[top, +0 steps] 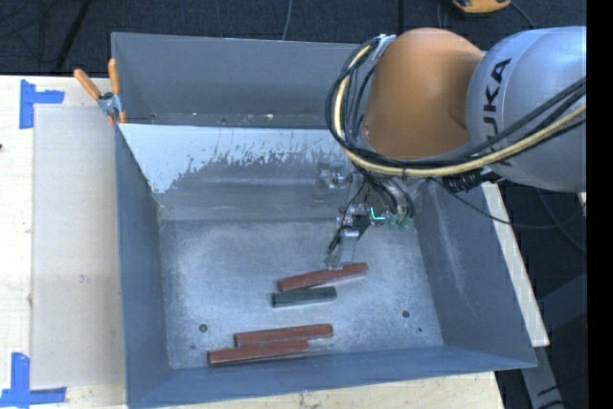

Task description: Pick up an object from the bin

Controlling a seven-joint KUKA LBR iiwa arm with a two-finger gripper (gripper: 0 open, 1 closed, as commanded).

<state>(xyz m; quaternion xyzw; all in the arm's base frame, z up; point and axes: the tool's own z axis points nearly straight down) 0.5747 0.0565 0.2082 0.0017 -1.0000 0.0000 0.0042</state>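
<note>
My gripper (337, 253) hangs low over the middle of the bin floor, its one visible fingertip just above the right end of a reddish-brown flat stick (323, 278). Nothing shows between the fingers. A dark green stick (304, 297) lies right beside and in front of the brown one, roughly parallel to it.
Two more reddish-brown sticks (283, 335) (259, 353) lie side by side near the bin's front wall. The arm with its orange cover and cables hangs over the bin's right rear part and hides the floor there.
</note>
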